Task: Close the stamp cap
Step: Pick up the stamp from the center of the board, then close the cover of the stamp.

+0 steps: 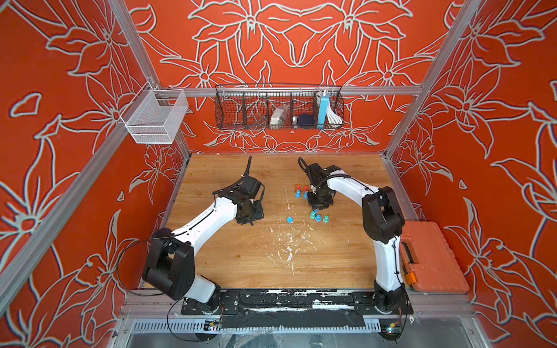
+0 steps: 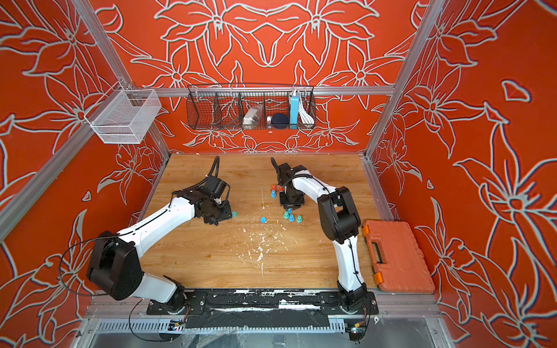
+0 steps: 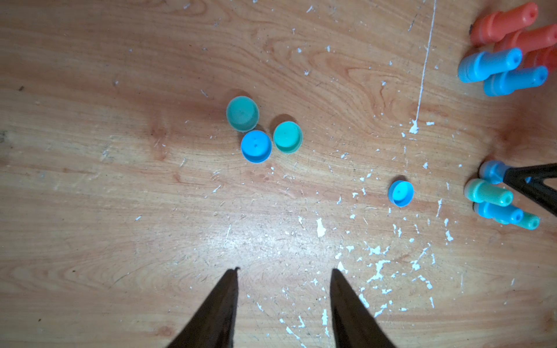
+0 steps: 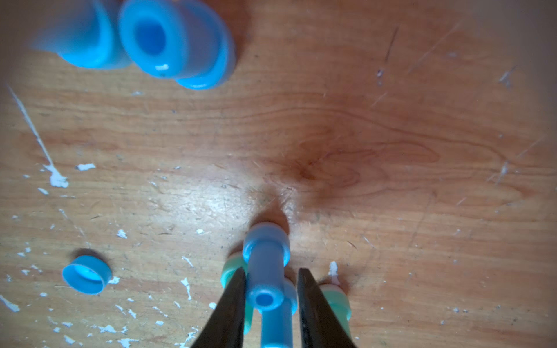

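Orange wallpaper with grey flower outlines wraps the cell around your scuffed wooden bench (image 1: pixel 241 256), which is flecked with white paint chips. At far left a silver mesh basket (image 1: pixel 156 117) hangs from the aluminium rail.

Your left hand (image 3: pixel 285 269) hovers over the bench, released. Its tapered black fingers (image 3: pixel 217 316) are spread, with only bare wood between them. Beyond their tips sit three shallow round caps (image 3: pixel 256 146), two teal and one blue, packed close together.

Further right, near the middle of the bench, a lone blue cap (image 1: pixel 290 219) lies hollow side up, apart from everything else. Right of it stand the peg-shaped plastic stamps, with red and blue ones (image 1: pixel 298 191) at the back.

Your right hand (image 4: pixel 270 269) is down over the front cluster. It brackets the slim neck of a pale blue stamp (image 4: pixel 265 241), which stands on its flared base between two teal stamps (image 4: pixel 230 271). A sliver of gap shows at one finger, so that hand is not clenched on it.

At far right, a ribbed orange plastic case (image 1: pixel 431 256) lies beside the bench.
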Available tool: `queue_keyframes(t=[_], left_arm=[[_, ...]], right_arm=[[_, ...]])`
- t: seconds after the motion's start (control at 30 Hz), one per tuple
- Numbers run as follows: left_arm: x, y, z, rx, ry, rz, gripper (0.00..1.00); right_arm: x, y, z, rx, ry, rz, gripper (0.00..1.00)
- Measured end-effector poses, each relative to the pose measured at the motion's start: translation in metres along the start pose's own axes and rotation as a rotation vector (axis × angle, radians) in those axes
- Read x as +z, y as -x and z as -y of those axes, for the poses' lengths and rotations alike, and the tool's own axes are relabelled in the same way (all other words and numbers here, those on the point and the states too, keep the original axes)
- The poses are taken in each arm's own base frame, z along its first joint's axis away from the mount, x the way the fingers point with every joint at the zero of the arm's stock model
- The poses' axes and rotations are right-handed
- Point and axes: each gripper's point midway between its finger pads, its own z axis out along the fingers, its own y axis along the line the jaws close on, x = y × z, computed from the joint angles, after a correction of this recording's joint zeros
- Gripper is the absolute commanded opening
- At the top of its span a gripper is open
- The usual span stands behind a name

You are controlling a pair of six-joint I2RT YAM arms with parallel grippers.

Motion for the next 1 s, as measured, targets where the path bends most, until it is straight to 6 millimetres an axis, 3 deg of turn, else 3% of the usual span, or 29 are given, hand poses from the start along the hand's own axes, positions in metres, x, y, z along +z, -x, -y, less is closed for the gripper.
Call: queue_keyframes(t=[0.23, 0.6, 0.83, 1.0], left_arm=[[-0.001, 0.000, -0.005, -0.012, 0.003, 0.002, 0.50], [-0.001, 0.004, -0.008, -0.029, 0.000, 0.005, 0.50], [-0.001, 0.008, -0.014, -0.047, 0.003, 0.009, 0.50], [0.001, 0.006, -0.019, -0.057, 0.008, 0.007, 0.49]], right_arm=[[-0.011, 0.009, -0.008, -0.016, -0.002, 0.035, 0.19], [-0.051, 0.020, -0.019, -0.089, -0.059, 0.100, 0.18], [-0.091, 0.020, -0.059, -0.201, -0.043, 0.158, 0.17], [-0.081, 0.005, -0.091, -0.286, -0.039, 0.109, 0.17]])
